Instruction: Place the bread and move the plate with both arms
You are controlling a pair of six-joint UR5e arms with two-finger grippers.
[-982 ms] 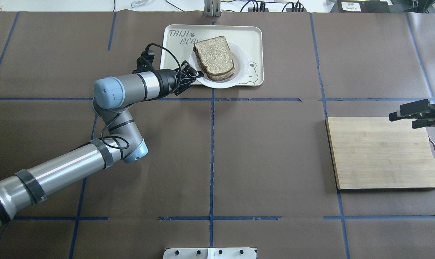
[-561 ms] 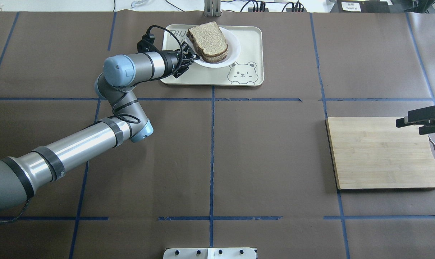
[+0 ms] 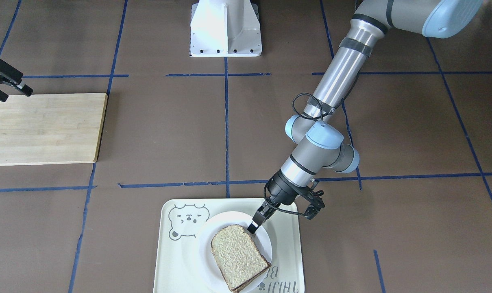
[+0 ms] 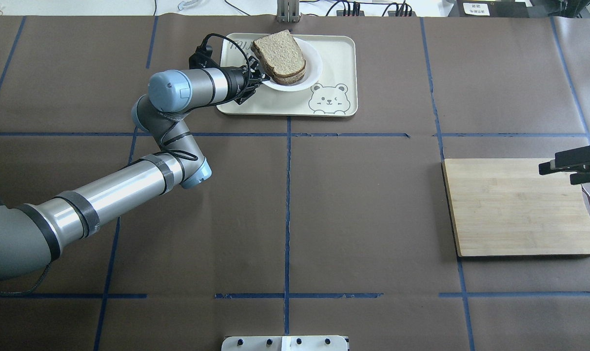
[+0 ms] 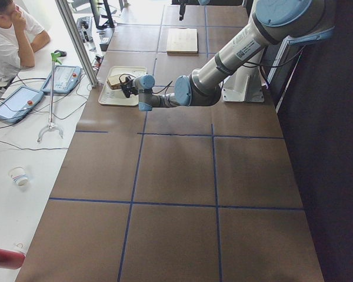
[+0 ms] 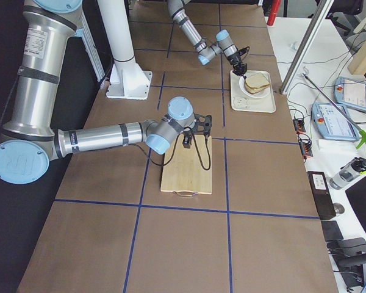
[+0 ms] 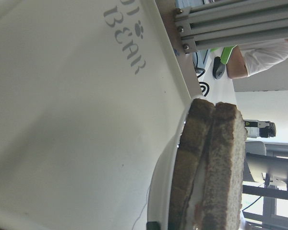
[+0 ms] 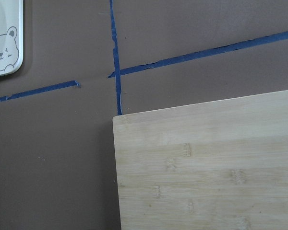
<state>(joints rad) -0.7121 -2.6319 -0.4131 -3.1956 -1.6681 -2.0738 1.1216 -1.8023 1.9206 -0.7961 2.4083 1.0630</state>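
Left gripper [image 4: 262,78] is clamped on the left rim of the white plate [image 4: 315,62]. The plate is over the far-left part of the bear tray [image 4: 341,53], covering some of the lettering; can't tell if it's touching or lifted. Bread slice [image 4: 279,52] lies on the plate. Overhead shows mostly the top face; the left wrist view is edge-on and shows two slices stacked with a pale filling between. Right gripper [image 4: 558,174] has its fingers spread and empty, over the far-right corner of the bamboo cutting board [image 4: 519,209], well apart from the tray.
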